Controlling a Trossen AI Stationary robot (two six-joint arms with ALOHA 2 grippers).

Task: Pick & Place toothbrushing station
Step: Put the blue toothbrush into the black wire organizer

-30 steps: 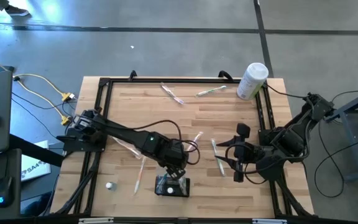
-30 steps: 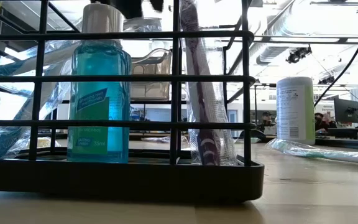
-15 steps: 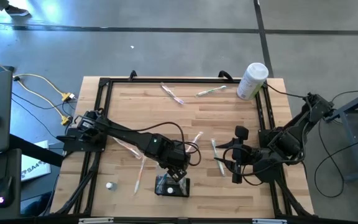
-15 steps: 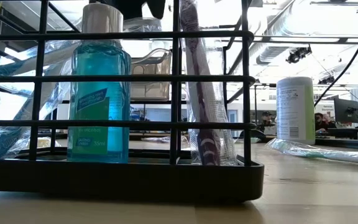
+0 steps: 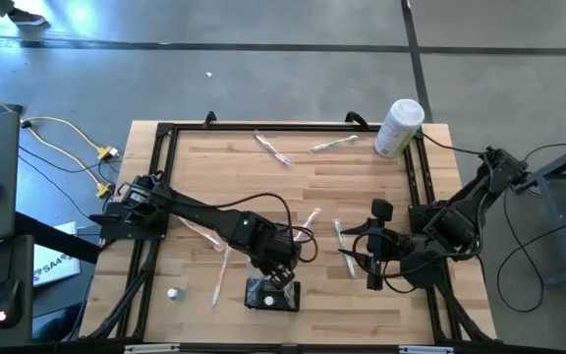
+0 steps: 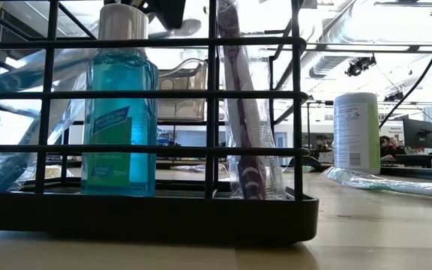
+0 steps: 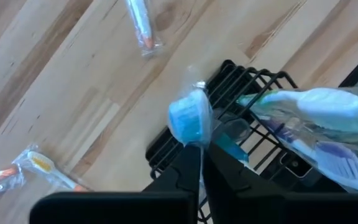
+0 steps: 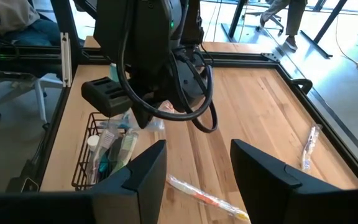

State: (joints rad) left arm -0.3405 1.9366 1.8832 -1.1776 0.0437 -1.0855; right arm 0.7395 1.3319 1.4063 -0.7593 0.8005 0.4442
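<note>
Fingers (image 7: 191, 177) of left gripper (image 5: 281, 278) pinched on a wrapped brush (image 7: 190, 118), probably, over rack (image 5: 271, 294) at 6 o'clock; right gripper (image 5: 374, 246) half-open, idle.

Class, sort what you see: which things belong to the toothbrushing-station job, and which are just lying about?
Job: toothbrushing station; loose toothbrushes; left gripper, shut on blue wrapped item above it.
Lying about: white canister; right gripper, idle.
</note>
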